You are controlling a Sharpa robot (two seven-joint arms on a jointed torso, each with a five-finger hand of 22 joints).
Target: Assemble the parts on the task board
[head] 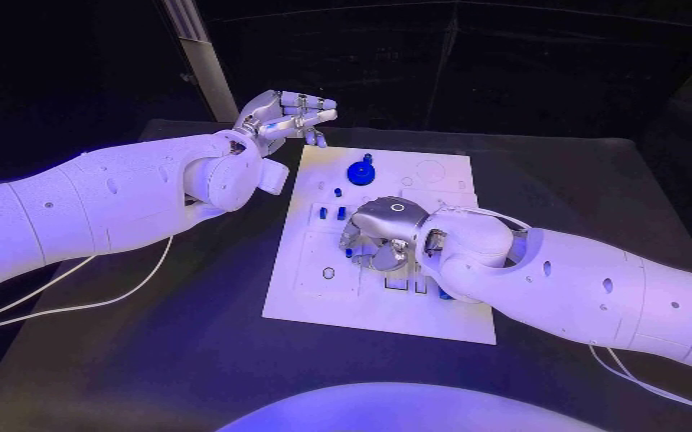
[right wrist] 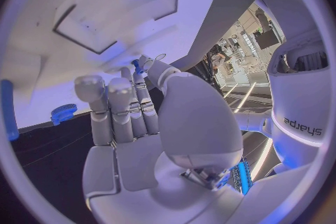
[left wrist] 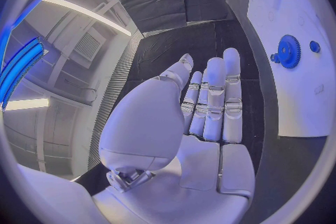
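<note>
The white task board (head: 433, 314) lies in the middle of the black table. A blue gear (head: 361, 169) stands near its far end, also seen as the blue gear (left wrist: 288, 51) in the left wrist view. My right hand (head: 384, 233) reaches down over the board's middle. There, in the right wrist view, its thumb and a fingertip are open above a small blue part (right wrist: 136, 65) on the board (right wrist: 105, 11). My left hand (head: 289, 115) hovers off the board's far left corner. Its fingers (left wrist: 213, 98) are stretched out and hold nothing.
Small blue pegs (head: 325, 214) stand in the board left of my right hand, and short blue pieces (head: 418, 286) sit just in front of it. A toothed blue piece (right wrist: 63, 113) lies at the board's edge. Black table (head: 173, 352) surrounds the board.
</note>
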